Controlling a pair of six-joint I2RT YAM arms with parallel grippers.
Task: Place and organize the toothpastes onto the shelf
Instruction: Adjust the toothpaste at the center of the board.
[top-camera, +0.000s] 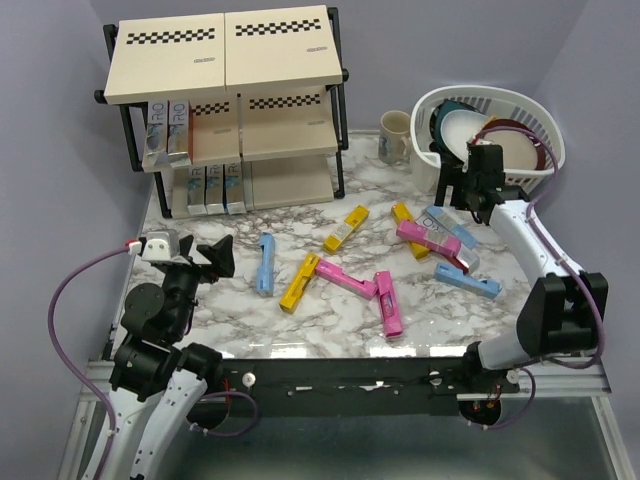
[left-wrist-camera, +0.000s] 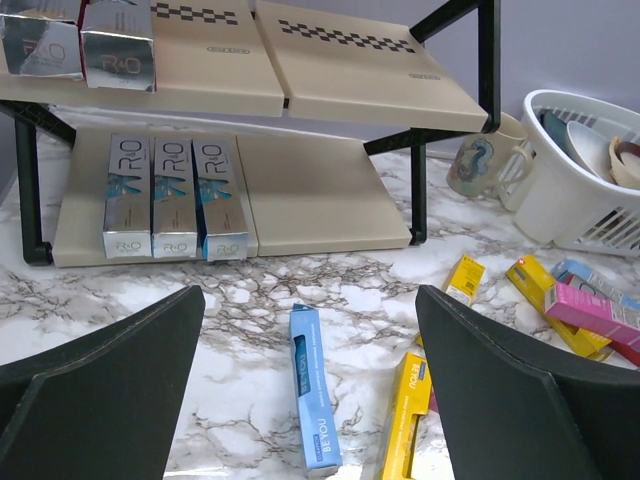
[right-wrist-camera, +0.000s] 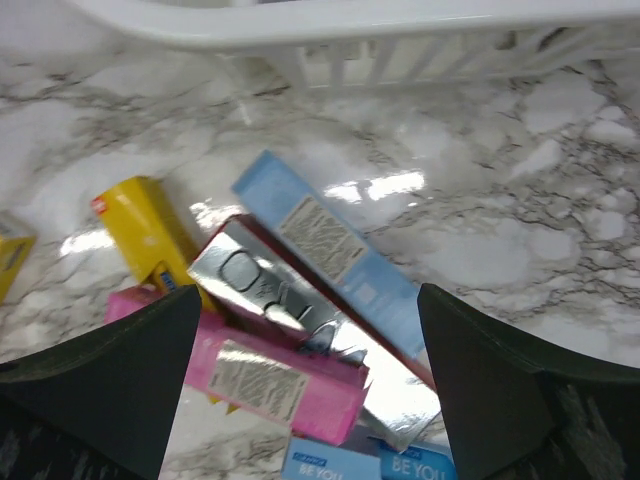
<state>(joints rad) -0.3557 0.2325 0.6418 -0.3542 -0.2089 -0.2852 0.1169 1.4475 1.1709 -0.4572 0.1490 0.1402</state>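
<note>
Marble, white with grey lines, covers the table seen from above. The shelf stands at the back left. It has two silver boxes on its middle board and three more boxes side by side on its bottom board. The other toothpastes lie loose on the table in front: a light blue box, a yellow box right beside a pink box, a second pink box, and a pile of pink, yellow, blue and silver ones on the right. A mug and a white basket of dishes sit at the back right. The left claw is spread wide near the left edge and holds nothing. The right claw hangs over the far side of the pile, just in front of the basket. From the left wrist, the two dark fingers stand far apart. The light blue box lies on the table between them, not touched, and the shelf is farther back. From the right wrist, the fingers are wide apart too, with nothing pinched. Below them a silver carton lies between a pink carton and a blue carton, touching both. A yellow carton is on the left.
</note>
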